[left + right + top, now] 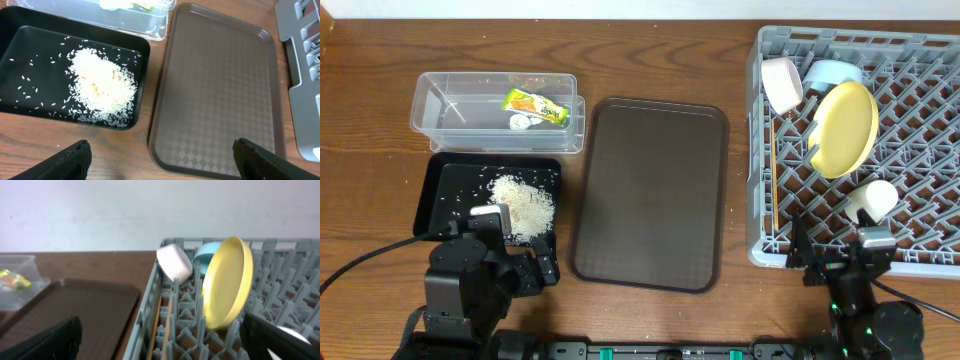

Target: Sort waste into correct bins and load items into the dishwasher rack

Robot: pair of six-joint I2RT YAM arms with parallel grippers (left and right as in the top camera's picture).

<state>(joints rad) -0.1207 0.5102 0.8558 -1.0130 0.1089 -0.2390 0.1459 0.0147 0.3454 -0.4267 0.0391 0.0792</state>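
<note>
Closest to you, your left gripper (161,150) hangs with its fingers spread wide and nothing between them, above the near edge of the table (380,60) where the black tray (435,195) and the brown serving tray (650,190) lie side by side. Your right gripper (161,330) is just as wide apart and just as empty, at the near left corner of the dishwasher rack (920,240).

Just beyond your left arm, the rice (523,203) sits heaped in the black tray's right half, with loose grains scattered across its floor. In the rack, the small pale cup (875,198) lies nearest your right arm. The chopsticks (774,170) lie along the rack's left side, running away from you. Further in, the yellow plate (845,128) stands on edge between the pegs. Behind it are the white bowl (782,84), tipped on its side at the far left corner, and the light blue bowl (832,72).

Farthest on your left, the clear tub (430,105) holds the snack wrapper (535,104) and the white scrap (522,122), close together
</note>
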